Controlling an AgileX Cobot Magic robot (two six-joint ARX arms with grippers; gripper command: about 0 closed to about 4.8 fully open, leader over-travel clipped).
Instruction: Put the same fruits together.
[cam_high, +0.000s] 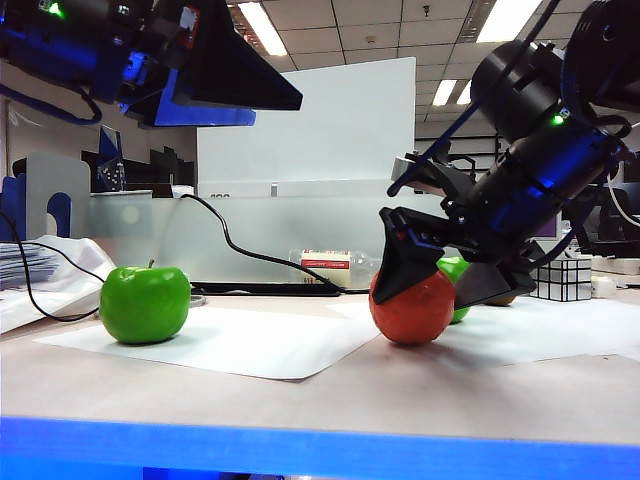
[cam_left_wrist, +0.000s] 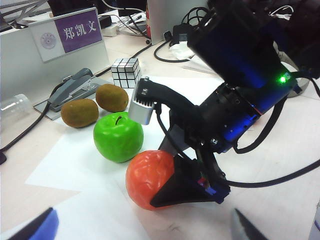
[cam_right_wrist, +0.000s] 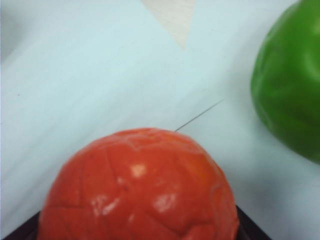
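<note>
Right end effector (cam_left_wrist: 182, 187) released, straddling the orange-red fruit (cam_high: 412, 308) beside one green apple (cam_left_wrist: 118, 137); left end effector (cam_left_wrist: 145, 227) released, hovering. Next probably clench, clear fruit aside.

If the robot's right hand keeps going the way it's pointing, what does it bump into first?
The orange-red fruit. The right hand is open and angled down with the fruit already between its fingers, so it would likely press into that, then the paper-covered table.
</note>
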